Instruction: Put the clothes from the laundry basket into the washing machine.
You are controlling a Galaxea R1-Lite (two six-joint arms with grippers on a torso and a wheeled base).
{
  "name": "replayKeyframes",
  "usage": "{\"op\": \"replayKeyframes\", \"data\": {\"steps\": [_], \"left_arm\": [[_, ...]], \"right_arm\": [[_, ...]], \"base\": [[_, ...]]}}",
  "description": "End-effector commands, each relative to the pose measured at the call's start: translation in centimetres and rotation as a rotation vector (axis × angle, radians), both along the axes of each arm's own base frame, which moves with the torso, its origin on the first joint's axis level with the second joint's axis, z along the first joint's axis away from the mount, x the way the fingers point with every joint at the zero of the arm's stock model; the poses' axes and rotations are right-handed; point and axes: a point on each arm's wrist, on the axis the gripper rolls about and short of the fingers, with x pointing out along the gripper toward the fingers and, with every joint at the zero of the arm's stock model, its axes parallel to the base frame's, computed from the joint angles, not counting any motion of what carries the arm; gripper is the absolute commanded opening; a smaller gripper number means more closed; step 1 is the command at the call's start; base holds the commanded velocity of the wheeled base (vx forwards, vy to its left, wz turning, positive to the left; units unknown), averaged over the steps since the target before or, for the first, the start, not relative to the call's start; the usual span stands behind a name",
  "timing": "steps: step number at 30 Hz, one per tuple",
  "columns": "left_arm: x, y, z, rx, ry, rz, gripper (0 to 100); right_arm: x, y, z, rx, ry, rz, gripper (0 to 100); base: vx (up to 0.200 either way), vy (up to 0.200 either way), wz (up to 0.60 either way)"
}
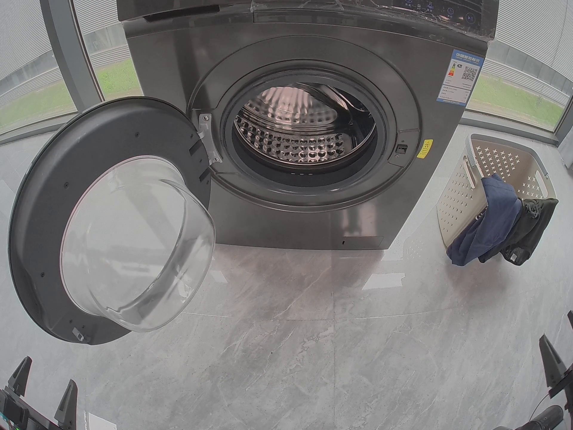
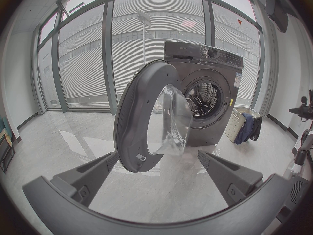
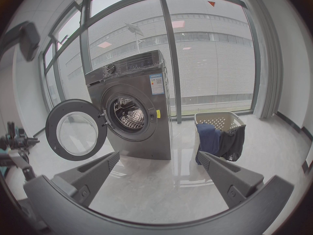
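We are holding left gripper [image 2: 158, 154] and right gripper [image 3: 158, 154] wide open and empty, washing machine [image 1: 298, 225] standing with door [image 1: 113, 228] swung open, blue garment [image 1: 486, 222] and black garment [image 1: 528, 225] hanging over laundry basket [image 1: 456, 204] rim just beside it

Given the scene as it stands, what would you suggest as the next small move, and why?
Probably swing the right end effector toward the blue garment draped over the laundry basket rim: the basket stands on the robot's right, the washing machine door is already open, the drum looks empty, and that end effector is open.
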Motion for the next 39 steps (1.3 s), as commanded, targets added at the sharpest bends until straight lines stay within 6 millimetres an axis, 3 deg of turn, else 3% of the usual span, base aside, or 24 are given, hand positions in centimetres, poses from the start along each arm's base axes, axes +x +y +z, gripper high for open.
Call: {"op": "replayKeyframes", "data": {"steps": [1, 4, 9, 11, 15, 39], "left_arm": [[0.0, 0.0, -0.5, 0.000, 0.004, 0.000, 100], [0.0, 0.0, -0.5, 0.000, 0.004, 0.000, 100], [0.0, 0.0, -0.5, 0.000, 0.004, 0.000, 100], [0.0, 0.0, -0.5, 0.019, 0.004, -0.001, 100], [0.0, 0.0, -0.5, 0.012, 0.005, -0.006, 100], [0.0, 0.0, -0.5, 0.011, 0.005, -0.008, 100]], "right_arm": [[-1.2, 0.0, -2.7, -0.058, 0.002, 0.103, 100], [-1.2, 0.0, -3.6, -0.108, 0.053, 0.118, 100], [-1.7, -0.1, -4.0, -0.114, 0.058, -0.002, 100], [-1.6, -0.4, -4.5, -0.088, 0.072, -0.144, 100], [-1.6, -0.4, -4.5, -0.060, 0.076, -0.156, 100], [-1.6, -0.4, -4.5, -0.064, 0.076, -0.129, 100]], "base": [[0.000, 0.000, 0.00], [0.000, 0.000, 0.00], [0.000, 0.000, 0.00], [0.000, 0.000, 0.00], [0.000, 0.000, 0.00], [0.000, -0.200, 0.00]]}}
